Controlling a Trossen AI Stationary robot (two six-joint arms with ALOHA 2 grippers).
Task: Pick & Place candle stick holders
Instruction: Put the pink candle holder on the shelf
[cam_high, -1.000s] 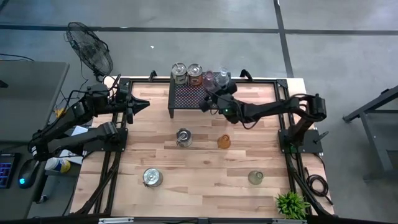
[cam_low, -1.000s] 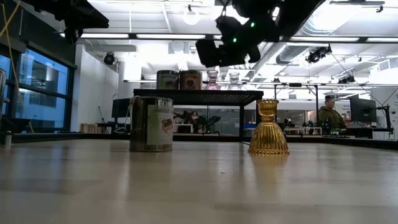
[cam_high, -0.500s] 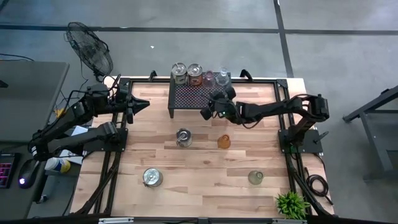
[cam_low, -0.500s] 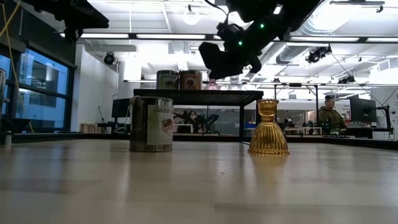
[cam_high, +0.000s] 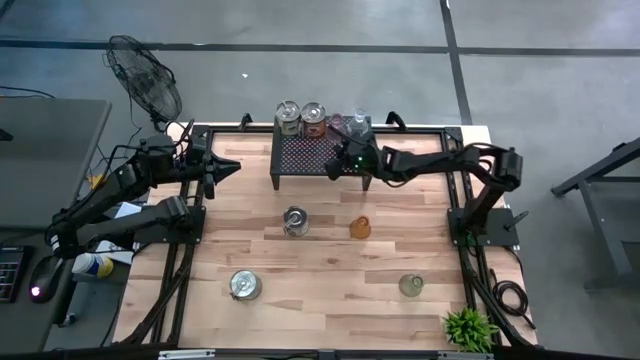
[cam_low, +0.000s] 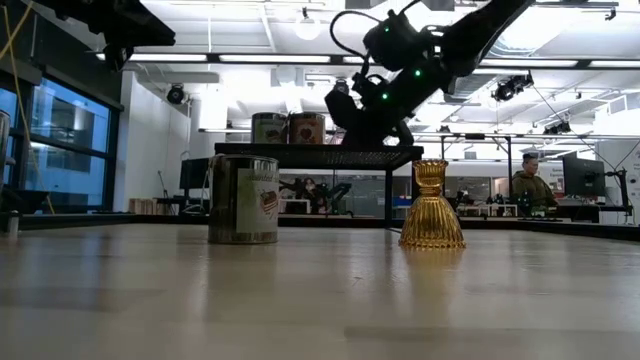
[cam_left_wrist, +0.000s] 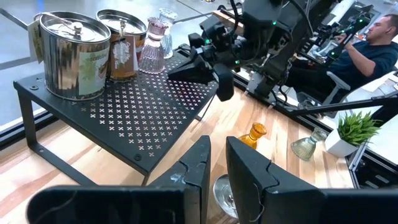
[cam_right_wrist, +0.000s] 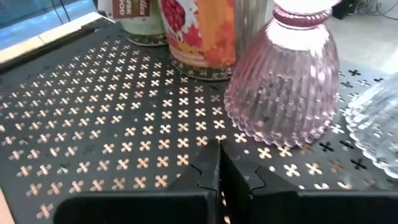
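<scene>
Hovering over the black perforated stand (cam_high: 310, 155) at upper centre, the right gripper (cam_high: 338, 165) has jaws together, empty — the amber holder (cam_high: 360, 228) stands upright just below it, nearer this arm. Left gripper (cam_high: 222, 169): narrowly apart.

Grey concrete floor (cam_high: 300, 25) with dark seam lines, standing fan (cam_high: 145, 80) at upper left, grey desk (cam_high: 40, 150) at left edge; low view: open office, ceiling strip lights (cam_low: 250, 58), large windows (cam_low: 60, 135) left, seated person (cam_low: 528, 185) at monitors
</scene>
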